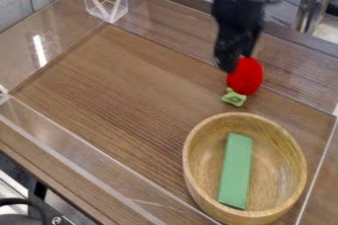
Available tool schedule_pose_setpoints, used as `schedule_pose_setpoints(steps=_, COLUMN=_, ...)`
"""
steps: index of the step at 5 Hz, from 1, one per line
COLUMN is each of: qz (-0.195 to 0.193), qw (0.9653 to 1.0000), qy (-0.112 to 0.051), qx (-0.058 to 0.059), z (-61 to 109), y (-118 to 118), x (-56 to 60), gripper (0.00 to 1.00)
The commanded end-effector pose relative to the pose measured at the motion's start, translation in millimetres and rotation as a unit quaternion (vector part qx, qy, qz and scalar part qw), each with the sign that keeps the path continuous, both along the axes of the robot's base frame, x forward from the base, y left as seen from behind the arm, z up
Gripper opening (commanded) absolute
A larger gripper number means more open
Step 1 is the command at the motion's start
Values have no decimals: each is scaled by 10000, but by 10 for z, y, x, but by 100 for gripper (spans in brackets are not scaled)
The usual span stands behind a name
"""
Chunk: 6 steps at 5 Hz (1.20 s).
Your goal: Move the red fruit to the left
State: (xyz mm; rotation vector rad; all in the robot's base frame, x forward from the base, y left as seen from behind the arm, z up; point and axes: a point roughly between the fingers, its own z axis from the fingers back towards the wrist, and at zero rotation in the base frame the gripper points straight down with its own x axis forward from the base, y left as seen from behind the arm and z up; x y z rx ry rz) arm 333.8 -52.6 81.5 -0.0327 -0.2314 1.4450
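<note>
The red fruit (246, 74), a small matte strawberry with its green leafy cap at the lower left, lies on the wooden tabletop at the right. My gripper (234, 57) hangs just above and to the left of it, its dark fingers pointing down and nearly touching the fruit's top. Motion blur smears the fingers, so the gap between them does not show. Nothing is seen held.
A wooden bowl (199, 152) with a flat green block (238, 170) in it sits at the front right, close below the fruit. Clear plastic walls (53, 46) ring the table. A clear bent stand (103, 6) is at the back left.
</note>
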Motion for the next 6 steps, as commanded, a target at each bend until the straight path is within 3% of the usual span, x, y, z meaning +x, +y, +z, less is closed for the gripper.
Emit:
schedule_pose_setpoints(steps=1, qz=-411, qw=9987, qy=-290, qx=5, z=-40, y=-232, x=210, gripper=100)
schedule_pose_setpoints(steps=2, qz=-829, qw=9962, qy=-254, qx=-1, z=-232, y=-352, x=300, gripper=100)
schedule_pose_setpoints(steps=3, qz=-797, qw=9965, qy=-214, qx=-92, z=-342, y=-354, x=331, gripper=0)
schedule_pose_setpoints(steps=4, qz=-735, qw=9969, qy=-200, qx=-192, z=-394, y=-350, x=357, gripper=100)
schedule_pose_setpoints(steps=5, qz=-1118, qw=9932, qy=-180, qx=-290, z=-343, y=-295, x=313, gripper=100)
schedule_pose_setpoints(steps=6, qz=-1639, qw=9858, qy=-155, qx=-321, z=-261, y=-238, x=262, gripper=100)
